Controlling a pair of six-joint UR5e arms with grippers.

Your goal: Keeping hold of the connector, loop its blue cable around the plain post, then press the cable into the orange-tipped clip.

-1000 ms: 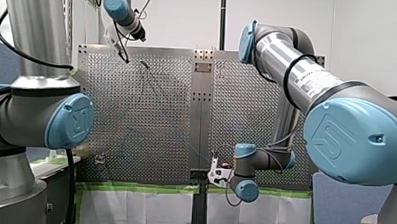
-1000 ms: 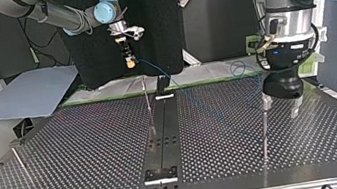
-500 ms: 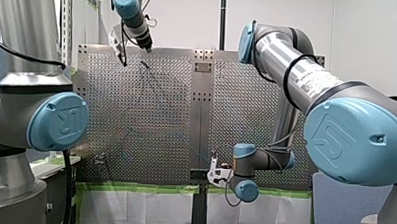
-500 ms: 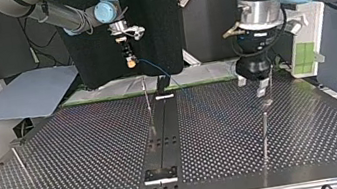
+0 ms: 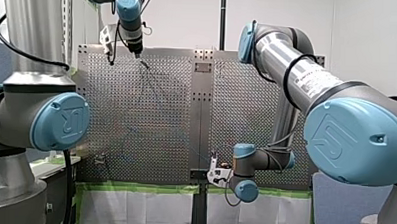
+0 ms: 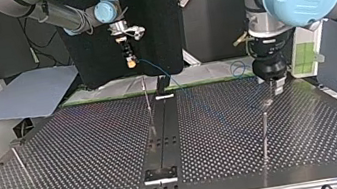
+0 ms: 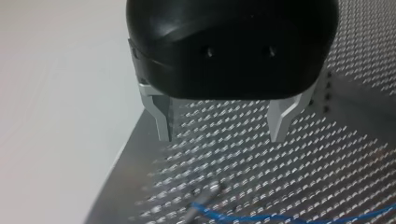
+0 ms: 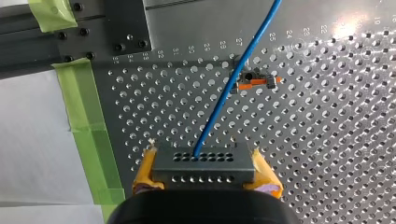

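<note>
One blue cable [image 8: 232, 84] leaves the grey connector [image 8: 204, 168].

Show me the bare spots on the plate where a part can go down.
Top view: the wide stretch between the thin rod at left and the centre rail is bare, as is the near right corner past the post. Crowded: that post, under my left end effector, where the blue cable crosses.

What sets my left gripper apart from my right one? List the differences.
My left gripper is open and empty; my right gripper is shut on the connector. My left gripper's fingers are bare metal; my right gripper's carry yellow pads. My left gripper hangs near the plain post, my right gripper near the orange-tipped clip. Both have black bodies.
</note>
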